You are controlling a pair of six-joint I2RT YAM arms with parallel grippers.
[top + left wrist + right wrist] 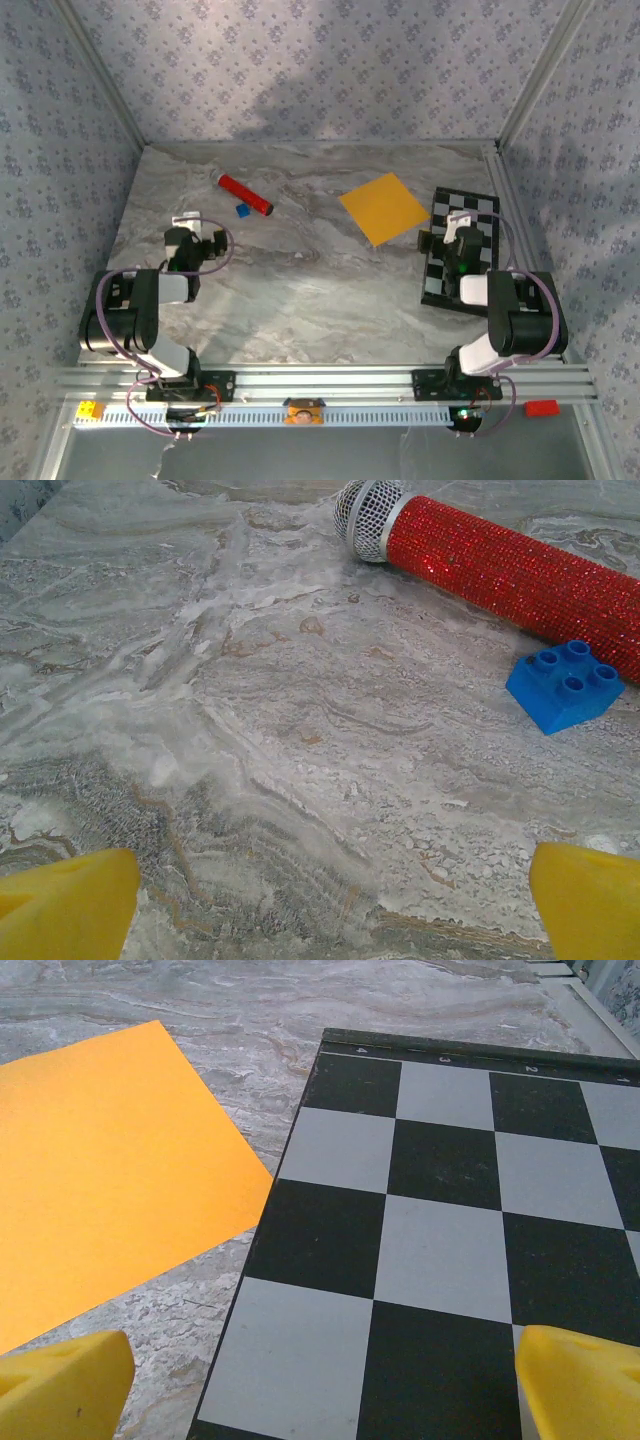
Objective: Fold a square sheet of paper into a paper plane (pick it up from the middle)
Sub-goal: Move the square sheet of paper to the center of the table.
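From above, the left tool (196,232) hangs low over the grey marbled tabletop (300,290), its jaws spread wide and holding nothing. A red cylinder (245,195) and a small blue brick (241,211) lie just ahead of it. The right tool (458,230) is just as wide and empty, above a checkered board (478,207). The square sheet of paper (384,208) lies flat ahead and to the left of the right tool, well apart from the left one.

At the left wrist, 2 yellow fingertips (65,905) sit far apart, with the red cylinder (500,570) and the blue brick (563,685) ahead to the right.

At the right wrist, the board (440,1230) lies under the wide jaws, and the sheet (110,1190) lies ahead-left, its corner close to the board's edge.
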